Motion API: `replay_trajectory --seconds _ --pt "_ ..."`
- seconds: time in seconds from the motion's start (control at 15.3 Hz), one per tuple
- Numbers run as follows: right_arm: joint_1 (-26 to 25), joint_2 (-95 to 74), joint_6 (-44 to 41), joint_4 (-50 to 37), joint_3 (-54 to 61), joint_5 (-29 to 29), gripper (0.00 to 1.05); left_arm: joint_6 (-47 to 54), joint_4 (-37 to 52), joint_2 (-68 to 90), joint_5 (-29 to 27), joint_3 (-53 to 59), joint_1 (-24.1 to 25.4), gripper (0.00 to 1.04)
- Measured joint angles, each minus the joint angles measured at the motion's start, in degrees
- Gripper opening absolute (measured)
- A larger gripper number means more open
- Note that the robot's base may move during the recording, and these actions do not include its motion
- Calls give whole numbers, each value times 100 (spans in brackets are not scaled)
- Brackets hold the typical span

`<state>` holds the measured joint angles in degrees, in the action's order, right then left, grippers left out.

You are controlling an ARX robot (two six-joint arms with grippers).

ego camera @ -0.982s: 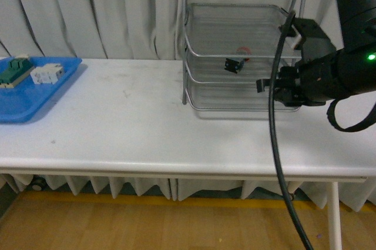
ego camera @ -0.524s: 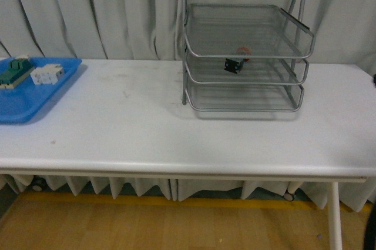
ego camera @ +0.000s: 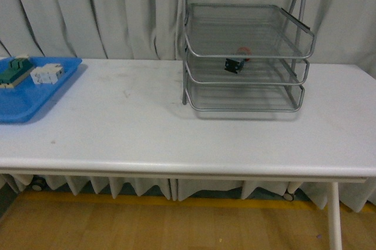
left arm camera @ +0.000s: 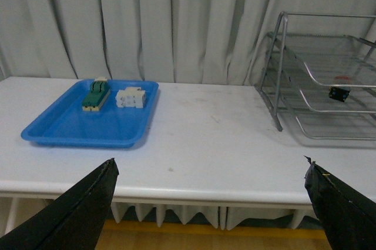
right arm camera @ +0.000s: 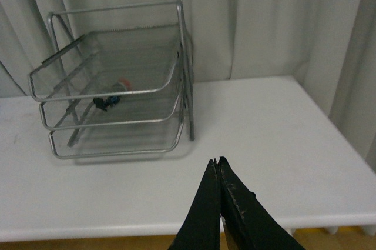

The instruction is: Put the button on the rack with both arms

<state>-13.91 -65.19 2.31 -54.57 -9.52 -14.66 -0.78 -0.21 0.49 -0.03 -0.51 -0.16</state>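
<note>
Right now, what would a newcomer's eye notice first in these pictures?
First, the silver three-tier wire-mesh rack at the back of the white table, with the small red-capped button lying on its middle tier. Then the flat blue plastic tray at the table's left end, holding a green block and a white part.

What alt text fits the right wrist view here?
The button lies on the middle tier of the silver wire rack, which stands on a white table before grey curtains. The right gripper shows in the foreground, jaws shut and empty.
</note>
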Motion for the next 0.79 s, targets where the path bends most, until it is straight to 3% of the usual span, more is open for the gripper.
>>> replay_trajectory --seconds 0.07,0.59,0.65,0.79 --pt "-55 -26 -77 -505 190 -2 2 0 0 0 0 0 0 98" --pt "828 2518 -195 1574 872 894 2 0 2 0 2 0 0 98" --pt "1346 2957 -195 2000 885 1384 2 0 2 0 2 0 0 98" --pt "1410 3560 -197 2535 890 1456 2 0 2 0 2 0 0 98"
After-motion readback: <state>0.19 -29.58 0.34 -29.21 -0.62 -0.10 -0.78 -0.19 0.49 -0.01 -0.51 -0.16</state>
